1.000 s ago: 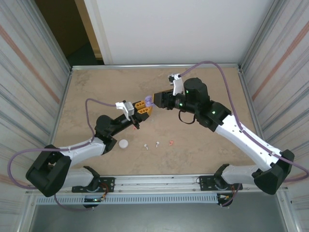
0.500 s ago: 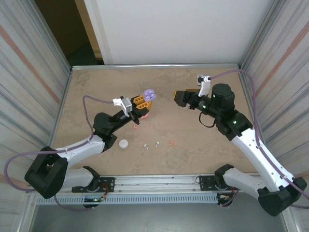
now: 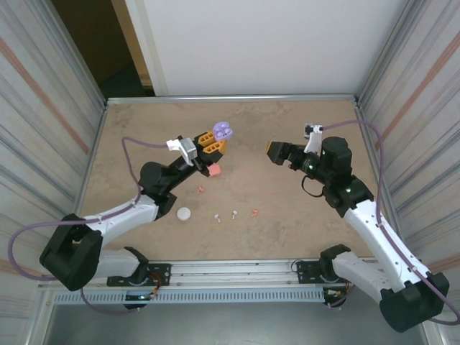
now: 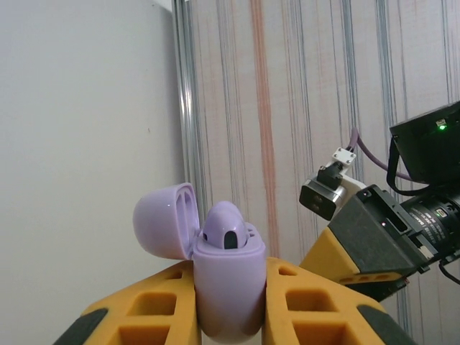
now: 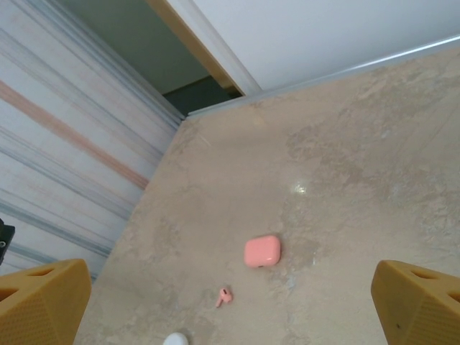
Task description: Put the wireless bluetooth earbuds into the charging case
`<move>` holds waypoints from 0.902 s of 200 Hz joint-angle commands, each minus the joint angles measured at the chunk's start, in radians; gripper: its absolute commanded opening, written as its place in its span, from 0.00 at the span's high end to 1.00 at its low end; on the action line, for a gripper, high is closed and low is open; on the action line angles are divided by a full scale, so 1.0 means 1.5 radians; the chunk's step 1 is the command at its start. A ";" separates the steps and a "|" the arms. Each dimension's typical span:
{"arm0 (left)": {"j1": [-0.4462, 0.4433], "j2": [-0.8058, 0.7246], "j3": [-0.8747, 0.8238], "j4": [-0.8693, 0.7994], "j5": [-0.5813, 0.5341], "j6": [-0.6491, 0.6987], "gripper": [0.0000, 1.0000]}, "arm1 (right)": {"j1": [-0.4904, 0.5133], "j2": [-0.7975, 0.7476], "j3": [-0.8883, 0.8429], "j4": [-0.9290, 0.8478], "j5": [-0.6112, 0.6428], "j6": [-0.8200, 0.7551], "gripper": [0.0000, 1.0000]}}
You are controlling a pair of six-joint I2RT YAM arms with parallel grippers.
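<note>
Lilac case (image 4: pixel 228 287), lid open, gripped by left pincer (image 3: pixel 214 141), right pincer (image 3: pixel 277 152) spread wide

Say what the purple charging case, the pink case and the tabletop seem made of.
The purple charging case: likely moulded plastic, smooth satin, with soft highlights. The pink case: probably similar plastic, matte, rounded. The tabletop: mottled beige stone look, perhaps laminate; a faint glare spot suggests slight sheen.

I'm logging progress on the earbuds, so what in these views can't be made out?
Left wrist view: the second socket of the purple case, hidden behind its front wall and the purple earbud.
Top view: the white earbuds, too small to tell how they lie.
Right wrist view: the white case, cut off by the bottom edge.
</note>
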 commanded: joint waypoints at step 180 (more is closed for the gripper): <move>0.031 0.075 0.021 0.104 0.088 -0.112 1.00 | -0.007 0.043 0.007 0.208 -0.277 0.071 0.01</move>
